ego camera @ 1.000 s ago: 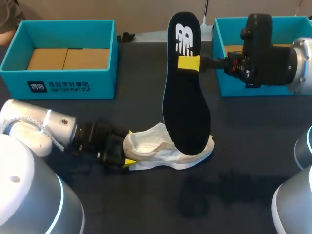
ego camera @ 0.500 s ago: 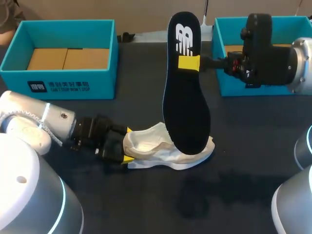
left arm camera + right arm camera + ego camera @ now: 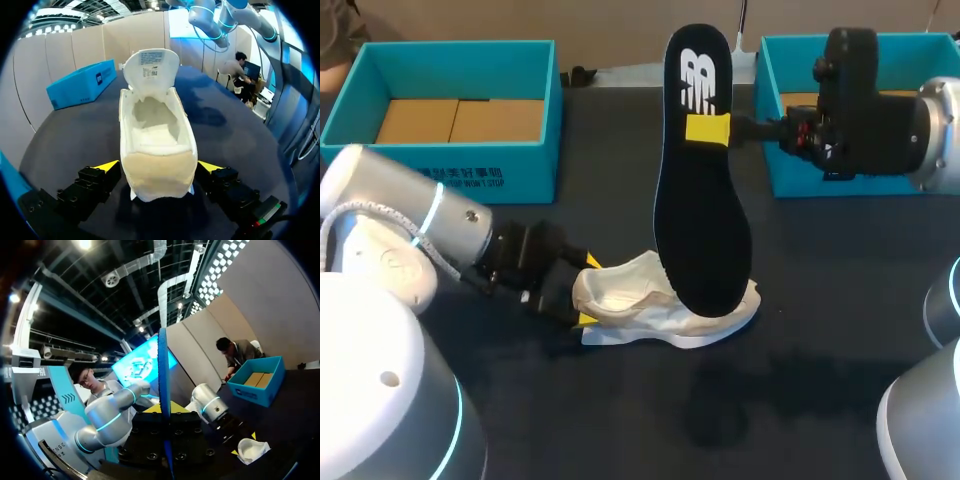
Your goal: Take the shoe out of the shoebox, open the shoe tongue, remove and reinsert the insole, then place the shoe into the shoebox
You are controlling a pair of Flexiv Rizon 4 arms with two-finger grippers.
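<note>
**Insole up, shoe pinned on the table**

The white shoe (image 3: 660, 300) lies on the dark table (image 3: 820, 350), well out of both teal shoeboxes (image 3: 450, 170). Its tongue (image 3: 151, 70) is flipped up. The left gripper (image 3: 586, 292) clamps the heel, a yellow tip pressed to either side. Above, the black insole (image 3: 700, 200) stands upright, its lower end down at the shoe. The right gripper (image 3: 710, 128) pinches it near the top.

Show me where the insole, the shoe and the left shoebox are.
insole (image 3: 700, 210), head view, middle of its black underside.
shoe (image 3: 156, 140), left wrist view, inner lining.
left shoebox (image 3: 525, 175), head view, front wall.
</note>
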